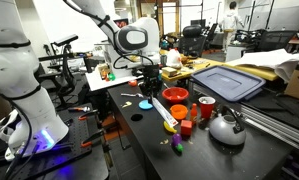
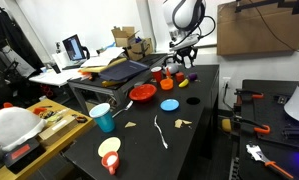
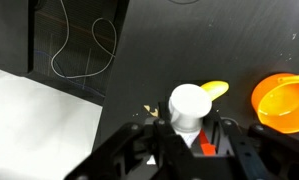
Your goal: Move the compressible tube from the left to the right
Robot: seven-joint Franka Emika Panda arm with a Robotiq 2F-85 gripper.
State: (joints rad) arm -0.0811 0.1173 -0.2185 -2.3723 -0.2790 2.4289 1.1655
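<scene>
In the wrist view my gripper (image 3: 194, 138) is shut on the compressible tube (image 3: 189, 104). The tube is white with a round white cap and a red mark on its body. It is seen nearly end-on, so its length is hidden. The gripper holds it above the black table, next to a small yellow toy (image 3: 215, 90) and an orange cup (image 3: 282, 105). In both exterior views the gripper (image 1: 147, 82) (image 2: 179, 60) hangs over the far part of the table, and the tube is too small to make out in the second.
The slim white tube is held above the table. Near it are a red bowl (image 1: 175, 95) (image 2: 142, 93), a blue disc (image 1: 145, 103) (image 2: 169, 104), a silver kettle (image 1: 227, 127) and a red cup (image 2: 102, 118). A white cable loop (image 3: 84, 50) lies by the table edge.
</scene>
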